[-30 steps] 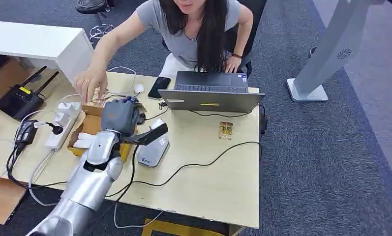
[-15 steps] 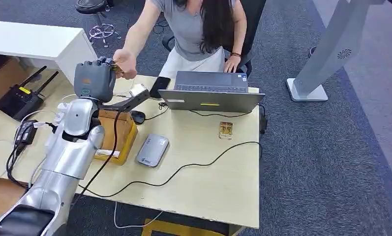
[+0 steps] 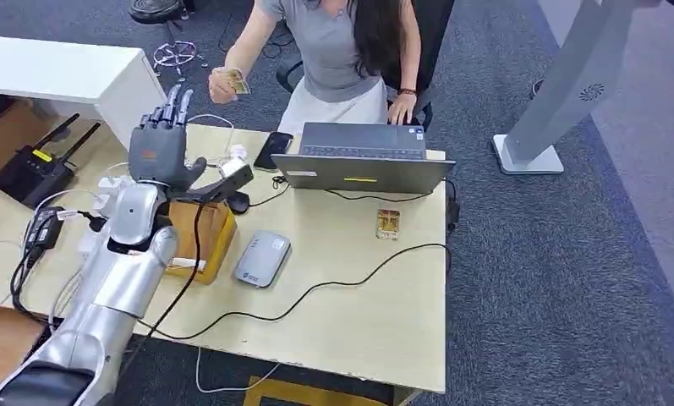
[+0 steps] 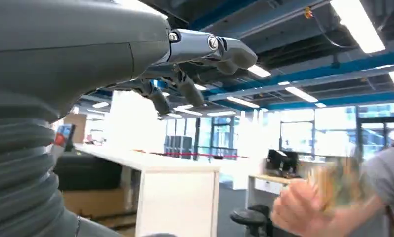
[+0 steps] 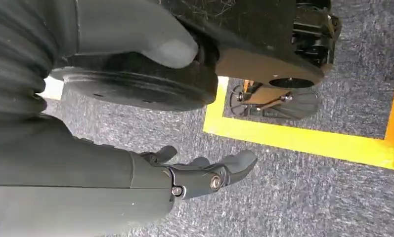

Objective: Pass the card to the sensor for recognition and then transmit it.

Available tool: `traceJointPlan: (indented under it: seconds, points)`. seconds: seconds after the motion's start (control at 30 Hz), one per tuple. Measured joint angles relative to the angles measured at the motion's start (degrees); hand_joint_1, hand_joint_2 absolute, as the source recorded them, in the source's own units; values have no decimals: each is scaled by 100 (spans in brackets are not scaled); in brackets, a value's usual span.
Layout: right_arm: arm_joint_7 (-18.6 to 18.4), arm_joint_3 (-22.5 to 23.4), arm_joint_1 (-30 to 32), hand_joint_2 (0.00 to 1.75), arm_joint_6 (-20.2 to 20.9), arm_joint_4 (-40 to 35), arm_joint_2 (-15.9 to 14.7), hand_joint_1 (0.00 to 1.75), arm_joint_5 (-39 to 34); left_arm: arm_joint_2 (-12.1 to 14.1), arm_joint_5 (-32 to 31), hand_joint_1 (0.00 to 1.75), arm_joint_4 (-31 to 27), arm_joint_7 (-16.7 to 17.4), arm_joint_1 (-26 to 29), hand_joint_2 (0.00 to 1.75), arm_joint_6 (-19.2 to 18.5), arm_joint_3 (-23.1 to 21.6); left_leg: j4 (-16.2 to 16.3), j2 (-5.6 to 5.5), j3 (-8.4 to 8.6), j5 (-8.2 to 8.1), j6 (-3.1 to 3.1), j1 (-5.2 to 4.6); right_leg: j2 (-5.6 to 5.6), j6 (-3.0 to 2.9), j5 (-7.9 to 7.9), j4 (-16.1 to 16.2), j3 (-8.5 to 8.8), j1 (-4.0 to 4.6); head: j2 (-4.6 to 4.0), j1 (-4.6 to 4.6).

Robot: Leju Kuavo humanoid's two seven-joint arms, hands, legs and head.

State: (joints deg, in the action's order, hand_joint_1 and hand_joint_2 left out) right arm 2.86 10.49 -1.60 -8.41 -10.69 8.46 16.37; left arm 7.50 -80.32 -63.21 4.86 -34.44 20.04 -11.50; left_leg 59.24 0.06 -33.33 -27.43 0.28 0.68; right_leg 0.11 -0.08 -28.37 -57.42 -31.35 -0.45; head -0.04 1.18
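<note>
Above the table [image 3: 384, 279], the left hand [image 3: 161, 145] is spread, holding nothing. A person's hand [image 3: 223, 85] holds the card [image 3: 237, 81] just beyond it. The right hand [image 5: 204, 175] hangs with fingers apart, holding nothing.

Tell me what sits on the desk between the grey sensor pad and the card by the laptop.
In the head view, between the sensor pad and the card there is bare desk crossed by one black cable; nothing else lies there.

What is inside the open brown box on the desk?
The brown box shows a white piece at its near end. The left hand and its arm cover the remainder, so other contents cannot be seen.
</note>
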Motion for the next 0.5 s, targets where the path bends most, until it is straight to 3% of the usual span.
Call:
traceJointPlan:
  seconds: [0.13,0.2,0.4,0.5]
  points:
    - [0,24,0,175,-20,0,9,0,-33,-2,148,0,-187,-141,243,175,50,2,-1,1,-1,-1,0,0,0,0,0,0,1,0,0,2]
    - [17,96,4,175,-44,0,28,0,-103,-13,358,0,-632,-395,641,175,172,2,-2,9,1,-2,1,-1,8,1,-1,0,0,0,0,5]
    - [206,352,30,175,-144,0,94,0,-376,-74,594,0,-2455,-744,2556,175,452,0,-6,23,-4,-18,4,-4,22,0,-11,3,-5,-1,0,4]
    - [313,547,66,175,-164,0,125,0,-536,42,733,0,-3096,-647,3591,175,172,9,-6,24,-5,-27,1,-1,20,0,-20,5,-10,-1,0,7]
